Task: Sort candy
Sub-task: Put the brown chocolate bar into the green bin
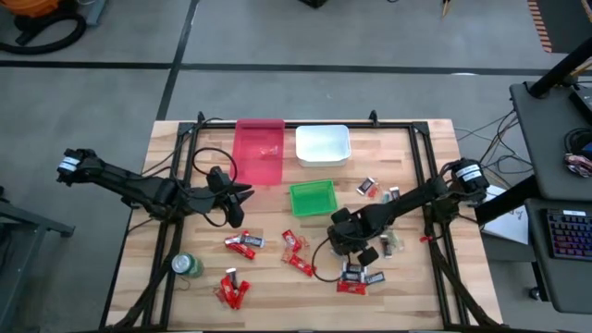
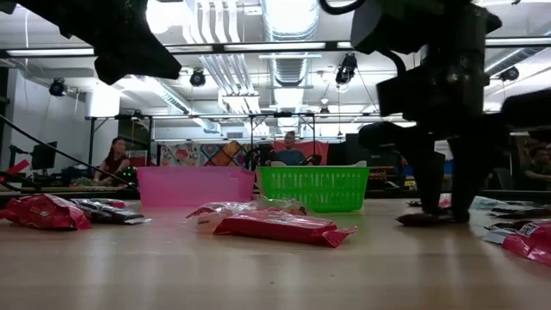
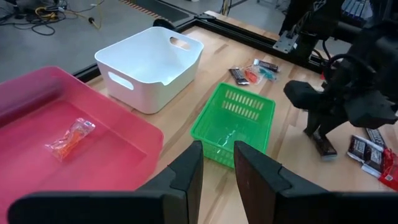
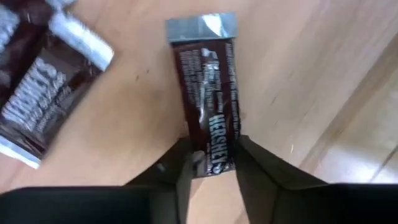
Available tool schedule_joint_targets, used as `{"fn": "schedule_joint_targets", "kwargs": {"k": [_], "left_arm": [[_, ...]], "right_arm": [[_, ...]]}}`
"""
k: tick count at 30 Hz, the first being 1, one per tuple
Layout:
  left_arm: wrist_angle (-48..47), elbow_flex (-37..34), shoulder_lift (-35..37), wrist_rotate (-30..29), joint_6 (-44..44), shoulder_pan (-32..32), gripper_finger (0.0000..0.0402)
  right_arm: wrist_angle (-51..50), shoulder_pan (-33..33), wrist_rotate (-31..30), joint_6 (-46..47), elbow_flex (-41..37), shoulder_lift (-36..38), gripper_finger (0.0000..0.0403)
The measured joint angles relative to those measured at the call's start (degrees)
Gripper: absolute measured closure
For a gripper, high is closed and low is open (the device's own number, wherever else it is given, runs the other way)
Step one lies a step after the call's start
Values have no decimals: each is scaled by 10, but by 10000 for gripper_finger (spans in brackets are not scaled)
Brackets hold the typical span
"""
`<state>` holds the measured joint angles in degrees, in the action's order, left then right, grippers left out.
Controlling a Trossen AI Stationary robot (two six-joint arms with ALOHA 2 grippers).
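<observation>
Dark-wrapped candy bar (image 4: 208, 99) lies pinched in the right gripper (image 4: 210, 163), clear wood beside its edges.

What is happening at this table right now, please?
A two-armed robot is sorting candy. The right gripper is down on the table with its fingers closed around one dark chocolate bar, which lies flat on the wood. The left gripper hangs near the pink bin, holding nothing. The pink bin already has one small orange sweet in it. The white bin and green basket stand nearby, and red and dark candies remain scattered on the table.
</observation>
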<state>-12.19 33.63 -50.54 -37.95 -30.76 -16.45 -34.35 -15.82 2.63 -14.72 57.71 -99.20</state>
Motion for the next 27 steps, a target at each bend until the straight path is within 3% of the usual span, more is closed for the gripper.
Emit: {"fn": "schedule_joint_targets", "kwargs": {"k": [9,27], "left_arm": [[26,0,0,-5,0,0,327],[37,0,-4,-4,-19,-1,327]], "right_arm": [[0,13,22,-1,-2,27,391],[4,39,37,-12,-2,38,394]]}}
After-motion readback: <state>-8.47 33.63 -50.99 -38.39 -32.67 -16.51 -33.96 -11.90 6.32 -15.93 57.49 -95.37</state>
